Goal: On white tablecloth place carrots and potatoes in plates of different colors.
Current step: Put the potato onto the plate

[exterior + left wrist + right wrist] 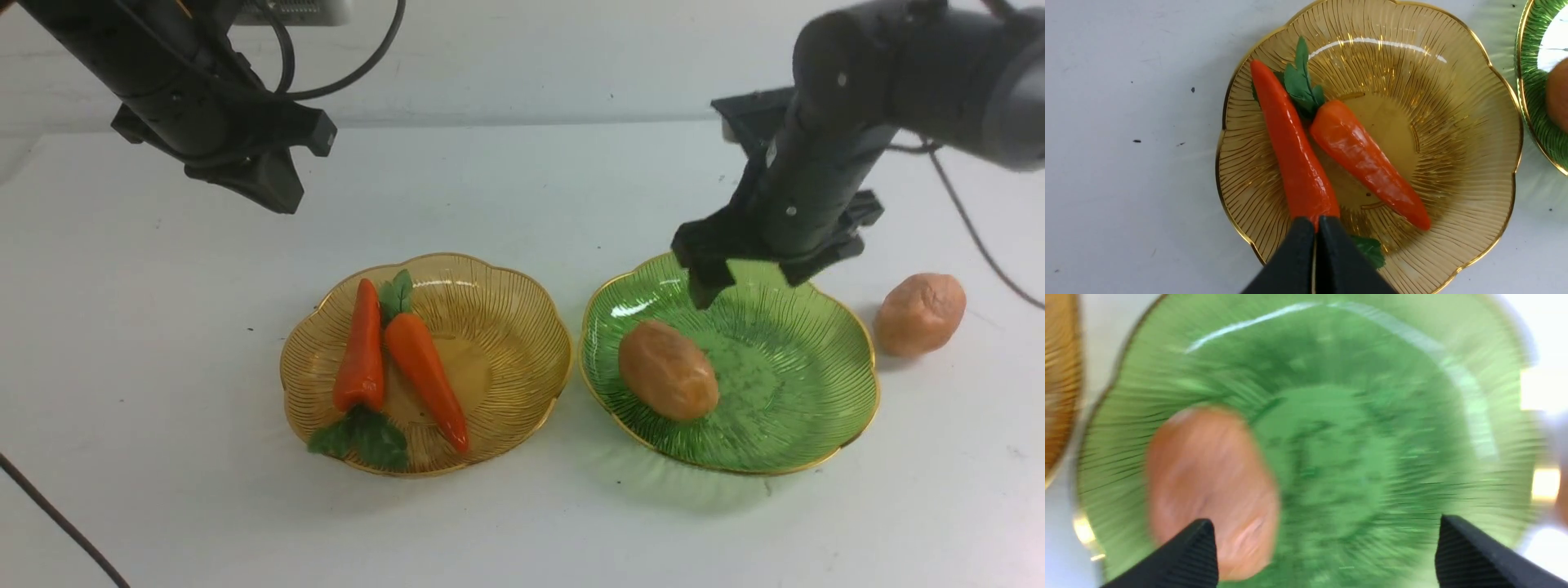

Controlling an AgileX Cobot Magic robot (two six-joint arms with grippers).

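Potatoes, two, tan-brown, lumpy oval.

Right tool (751,286): fingers spread wide with nothing between them and touching nothing. It hangs over the green plate (804,400), above its middle. The right wrist view is blurred but shows the two ribbed fingers (1184,555) well apart over the green plate and the potato in it.

Left tool (277,196): fingers pressed together and empty. It is raised above the white tablecloth (163,327), beyond and to the left of the amber plate (510,343).

First potato (668,369): lies inside the green plate, on its left half. Its long axis runs from far-left to near-right. It sits below the right tool, nearer to me and slightly left of it, apart from both fingers.

Second potato (920,313): lies on the white tablecloth just beside the right edge of the green plate, outside it. Its long axis leans from near-left to far-right. It is to the right of the right tool, clear of it.

Carrots, two, glossy orange, both in the amber plate, on its left half, side by side. Left carrot (359,347): tip points away, leaves at the near rim. Right carrot (424,380): leaves at the far end, tip points near-right. The left tool is well apart from both.
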